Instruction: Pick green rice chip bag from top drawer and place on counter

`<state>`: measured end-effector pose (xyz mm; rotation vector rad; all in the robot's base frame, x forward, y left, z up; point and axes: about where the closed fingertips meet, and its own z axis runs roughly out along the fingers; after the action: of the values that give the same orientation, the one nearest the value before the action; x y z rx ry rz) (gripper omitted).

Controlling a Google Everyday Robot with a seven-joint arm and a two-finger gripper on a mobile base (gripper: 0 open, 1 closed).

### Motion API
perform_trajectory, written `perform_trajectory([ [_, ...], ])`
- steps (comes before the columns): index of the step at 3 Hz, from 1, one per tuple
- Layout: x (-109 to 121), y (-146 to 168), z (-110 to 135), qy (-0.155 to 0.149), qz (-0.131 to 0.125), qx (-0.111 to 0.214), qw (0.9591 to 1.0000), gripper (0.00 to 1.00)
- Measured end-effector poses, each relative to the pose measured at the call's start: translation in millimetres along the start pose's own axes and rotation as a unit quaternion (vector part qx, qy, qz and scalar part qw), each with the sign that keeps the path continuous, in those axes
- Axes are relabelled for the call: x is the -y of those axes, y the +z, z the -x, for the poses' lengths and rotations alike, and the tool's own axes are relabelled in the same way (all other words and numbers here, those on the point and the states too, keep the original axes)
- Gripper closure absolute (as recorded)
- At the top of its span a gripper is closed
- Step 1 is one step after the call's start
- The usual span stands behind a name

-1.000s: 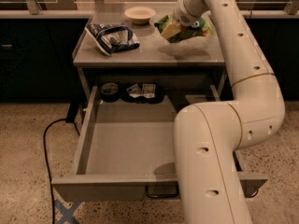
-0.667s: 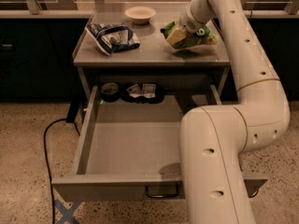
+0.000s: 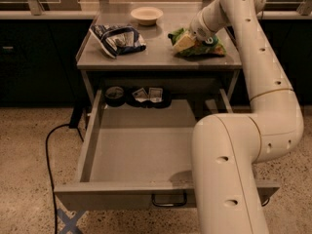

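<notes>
Camera view: jaws clamp green rice chip bag (image 3: pixel 208 48).

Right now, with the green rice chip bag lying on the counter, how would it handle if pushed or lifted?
Probably light and floppy: the green rice chip bag looks crumpled and puffy. Its glossy film may slide easily on the smooth counter. Lying flat, it shouldn't roll. The gripper sits at one end.

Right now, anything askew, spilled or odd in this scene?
Nothing spilled or damaged. The green rice chip bag lies flat on the right of the counter with the pincer at its near-left end. The top drawer stands wide open; a blue-and-white bag lies crumpled opposite.
</notes>
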<state>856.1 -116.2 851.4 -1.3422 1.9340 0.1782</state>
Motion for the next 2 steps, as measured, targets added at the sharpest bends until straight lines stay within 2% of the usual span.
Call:
perform_trajectory([
  [2, 0.0, 0.0, 0.0, 0.000, 0.000, 0.000, 1.0000, 0.58],
])
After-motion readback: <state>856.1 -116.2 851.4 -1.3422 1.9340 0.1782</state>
